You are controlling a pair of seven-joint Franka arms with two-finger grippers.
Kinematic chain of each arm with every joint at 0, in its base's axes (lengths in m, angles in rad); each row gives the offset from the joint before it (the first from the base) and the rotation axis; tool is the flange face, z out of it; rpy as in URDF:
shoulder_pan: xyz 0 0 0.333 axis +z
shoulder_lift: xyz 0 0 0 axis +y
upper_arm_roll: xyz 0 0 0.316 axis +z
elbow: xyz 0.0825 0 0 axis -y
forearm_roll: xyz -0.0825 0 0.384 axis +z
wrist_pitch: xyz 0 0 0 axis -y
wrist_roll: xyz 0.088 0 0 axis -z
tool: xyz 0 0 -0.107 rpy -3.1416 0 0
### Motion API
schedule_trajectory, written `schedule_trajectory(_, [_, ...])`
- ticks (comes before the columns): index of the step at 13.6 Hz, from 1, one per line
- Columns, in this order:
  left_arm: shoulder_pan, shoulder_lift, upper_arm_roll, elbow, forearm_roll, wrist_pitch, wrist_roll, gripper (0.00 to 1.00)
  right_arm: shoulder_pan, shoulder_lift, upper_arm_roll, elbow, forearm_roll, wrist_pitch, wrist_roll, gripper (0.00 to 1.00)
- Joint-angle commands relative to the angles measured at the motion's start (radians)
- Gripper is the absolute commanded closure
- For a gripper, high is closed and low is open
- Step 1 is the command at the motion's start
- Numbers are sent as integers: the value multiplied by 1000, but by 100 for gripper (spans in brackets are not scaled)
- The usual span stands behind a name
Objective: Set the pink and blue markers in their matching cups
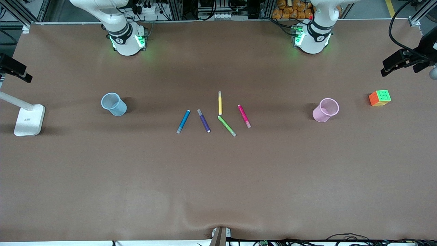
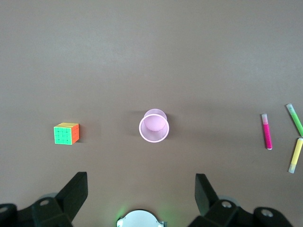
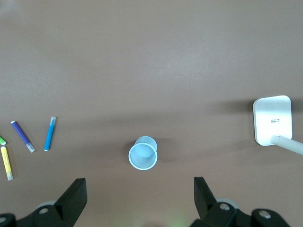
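1. Two markers matter here and neither has been picked up: the blue marker point(image 1: 183, 121) and the pink marker point(image 1: 244, 116) both lie flat on the table point(image 1: 218, 177), in a loose fan of five pens near its middle.
2. Between them lie the purple marker point(image 1: 203, 120), the yellow marker point(image 1: 220, 103) and the green marker point(image 1: 227, 126); these should stay where they are. The blue marker is the outermost pen toward the right arm's end, the pink marker the outermost toward the left arm's end.
3. Both cups stand upright and look empty. The blue cup point(image 1: 114, 104) is well apart from the pens toward the right arm's end; the pink cup point(image 1: 326, 110) is well apart toward the left arm's end, with a colour cube point(image 1: 379, 98) farther out beside it.
4. High over the pink cup, the left gripper point(image 2: 141, 189) has its fingers spread wide and grips nothing.
5. High over the blue cup, the right gripper point(image 3: 140, 191) is likewise spread wide and grips nothing. A white lamp base point(image 1: 29, 119) sits near that end's edge.
6. By my judgement the task is at its very start: both pickups and both drops are left. Each marker lies on its own cup's side, so each arm can likely serve its nearer pair.
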Motion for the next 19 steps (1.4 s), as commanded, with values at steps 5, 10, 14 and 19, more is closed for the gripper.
schedule_trajectory(5, [-5,6,-3,27,17,-20,2,0,-7,25,10,28,-8,-17,-11,0])
schedule_trajectory(10, [-8,31,-5,48,10,-21,11,0,-10,28,10,26,-4,-19,-18,0])
schedule_trajectory(14, [-5,48,-6,45,4,-21,5,0,-19,38,10,26,5,-19,-18,0])
schedule_trajectory(19, [-8,51,-6,41,4,-21,-1,0,-21,85,9,28,5,-17,-14,0])
